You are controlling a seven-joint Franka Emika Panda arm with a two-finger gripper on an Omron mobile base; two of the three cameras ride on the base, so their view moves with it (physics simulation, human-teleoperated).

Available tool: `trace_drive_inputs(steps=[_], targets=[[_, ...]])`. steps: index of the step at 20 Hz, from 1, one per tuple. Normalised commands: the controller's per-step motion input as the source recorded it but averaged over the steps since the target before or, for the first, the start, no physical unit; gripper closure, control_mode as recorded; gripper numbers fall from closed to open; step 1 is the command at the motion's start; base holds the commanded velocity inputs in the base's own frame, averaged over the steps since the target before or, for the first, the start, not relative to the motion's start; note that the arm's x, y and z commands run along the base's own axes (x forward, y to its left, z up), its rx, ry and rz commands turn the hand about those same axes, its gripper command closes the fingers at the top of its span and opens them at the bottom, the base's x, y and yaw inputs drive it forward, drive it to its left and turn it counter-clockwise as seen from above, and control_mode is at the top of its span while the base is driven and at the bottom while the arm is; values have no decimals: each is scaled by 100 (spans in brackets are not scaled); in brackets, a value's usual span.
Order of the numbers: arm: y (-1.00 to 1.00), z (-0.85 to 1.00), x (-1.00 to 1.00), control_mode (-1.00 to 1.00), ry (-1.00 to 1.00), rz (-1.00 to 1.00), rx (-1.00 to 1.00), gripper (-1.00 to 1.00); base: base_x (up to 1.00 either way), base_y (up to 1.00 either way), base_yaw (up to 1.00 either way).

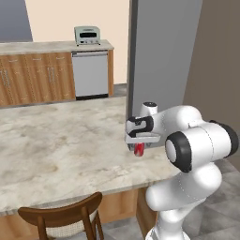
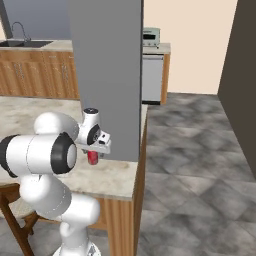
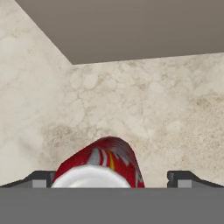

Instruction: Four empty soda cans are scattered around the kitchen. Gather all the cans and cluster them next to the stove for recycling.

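One red soda can [image 1: 139,149] with a silver top stands upright on the marble island counter [image 1: 61,140], near its right end and close to a grey pillar [image 1: 164,51]. My gripper [image 1: 139,145] points straight down over this can [image 2: 92,158]. In the hand view the can [image 3: 105,164] sits between the two fingertips [image 3: 41,178], nearer the left one, with a gap on the right side. The gripper [image 3: 111,177] is open around it. The stove is out of view.
The grey pillar [image 2: 105,75] rises from the counter just behind the can. A wooden chair [image 1: 61,218] stands at the island's near edge. Far cabinets carry a dishwasher [image 1: 91,75], a toaster oven [image 1: 87,35] and a sink [image 2: 20,42]. Tiled floor [image 2: 200,165] lies to the right.
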Motion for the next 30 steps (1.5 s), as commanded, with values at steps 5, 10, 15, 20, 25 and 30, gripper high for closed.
trace_drive_inputs(steps=[5, 10, 15, 20, 25, 30], targets=[[0, -16, 1, -100, 2, 0, 0, 100, 0, 0, 0], [0, 2, 0, -100, 0, 0, 0, 100, 0, 0, 0], [0, 60, -39, -100, -5, 0, 0, 100, 0, 0, 0], [1, 69, -42, -100, -1, 0, 0, 100, 0, 0, 0], [0, 84, -21, -100, 4, 0, 0, 100, 0, 0, 0], [0, 61, -10, -100, 4, 0, -1, 100, 0, 0, 0]])
